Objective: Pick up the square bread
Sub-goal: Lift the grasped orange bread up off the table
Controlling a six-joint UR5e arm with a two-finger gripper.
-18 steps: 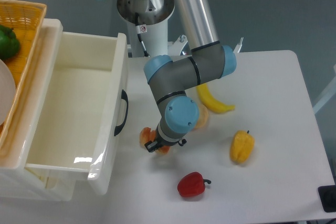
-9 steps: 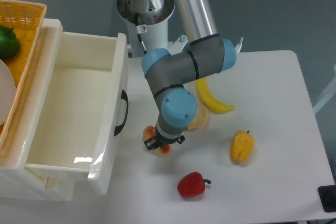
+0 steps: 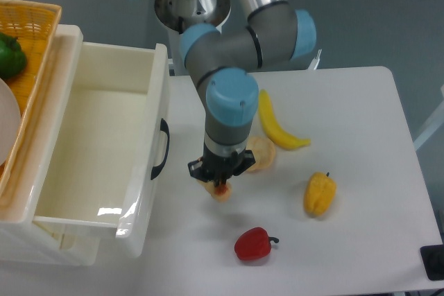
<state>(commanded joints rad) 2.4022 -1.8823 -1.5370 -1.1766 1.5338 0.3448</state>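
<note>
Square bread (image 3: pixel 220 191): likely light, rigid toy plastic, glossy crust probably slippery; best taken across narrow sides, mid-length. Sits directly under gripper (image 3: pixel 219 184), mostly hidden, lifted well above tabletop (image 3: pixel 361 116), near drawer (image 3: pixel 97 150) front. Gripper closed narrow on bread, only lower orange end showing.

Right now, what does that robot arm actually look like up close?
The arm is a chain of grey tubular segments with light-blue round caps at the joints and one long shiny silver tube. It stands on a white pedestal with a thin cable. The small two-finger gripper is black.
</note>
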